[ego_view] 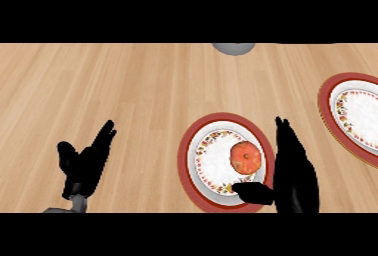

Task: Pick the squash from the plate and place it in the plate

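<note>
Orange, ribbed squash lay ungrasped on the near red-rimmed white plate, the right hand open beside it, the left hand resting open; transfer to the far red-rimmed plate remained.

Left robot hand open, fingers up – right robot hand open, fingers straight, thumb inward.

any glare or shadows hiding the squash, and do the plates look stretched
Head view: no glare, and the squash shows clearly beside the right robot hand; the near plate looks taller than wide, and the far plate is cut off by the right edge.
</note>
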`<state>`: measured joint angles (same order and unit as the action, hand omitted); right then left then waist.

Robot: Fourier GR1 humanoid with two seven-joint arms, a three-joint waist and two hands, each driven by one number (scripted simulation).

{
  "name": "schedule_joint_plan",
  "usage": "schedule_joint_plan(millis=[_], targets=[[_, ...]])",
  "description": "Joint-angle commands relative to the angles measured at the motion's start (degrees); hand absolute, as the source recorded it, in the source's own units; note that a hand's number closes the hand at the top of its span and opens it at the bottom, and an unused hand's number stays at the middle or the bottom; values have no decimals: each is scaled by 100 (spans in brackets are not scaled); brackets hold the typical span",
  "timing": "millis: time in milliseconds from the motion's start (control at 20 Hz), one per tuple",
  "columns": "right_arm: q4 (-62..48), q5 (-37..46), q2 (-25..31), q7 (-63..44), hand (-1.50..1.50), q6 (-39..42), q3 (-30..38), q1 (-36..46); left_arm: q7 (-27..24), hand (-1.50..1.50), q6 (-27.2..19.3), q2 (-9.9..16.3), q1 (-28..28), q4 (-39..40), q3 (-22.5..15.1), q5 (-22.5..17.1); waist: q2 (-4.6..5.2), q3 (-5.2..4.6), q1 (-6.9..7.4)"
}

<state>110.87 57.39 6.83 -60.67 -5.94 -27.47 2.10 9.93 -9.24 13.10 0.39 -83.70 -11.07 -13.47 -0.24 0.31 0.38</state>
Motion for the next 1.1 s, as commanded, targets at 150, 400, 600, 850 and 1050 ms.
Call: schedule_joint_plan(millis=[150,400,600,850,1050], targets=[[-887,577,-661,-378,-150,-138,-175,265,44,0,189,-111,-120,396,201,-12,29,-33,-30],[-757,678,-594,-466,-150,526,290,339,219,0,113,-146,167,-43,38,183,20,-32,-29],[-849,615,-678,-345,-150,601,506,376,281,0,260,-90,361,-274,183,83,17,-31,-17],[-1465,475,-681,-25,-150,44,511,254,168,0,295,-197,-78,283,351,274,25,-31,-35],[-2008,343,-682,-386,-150,-115,173,643,-136,0,588,-243,-181,776,498,156,34,-33,-23]])
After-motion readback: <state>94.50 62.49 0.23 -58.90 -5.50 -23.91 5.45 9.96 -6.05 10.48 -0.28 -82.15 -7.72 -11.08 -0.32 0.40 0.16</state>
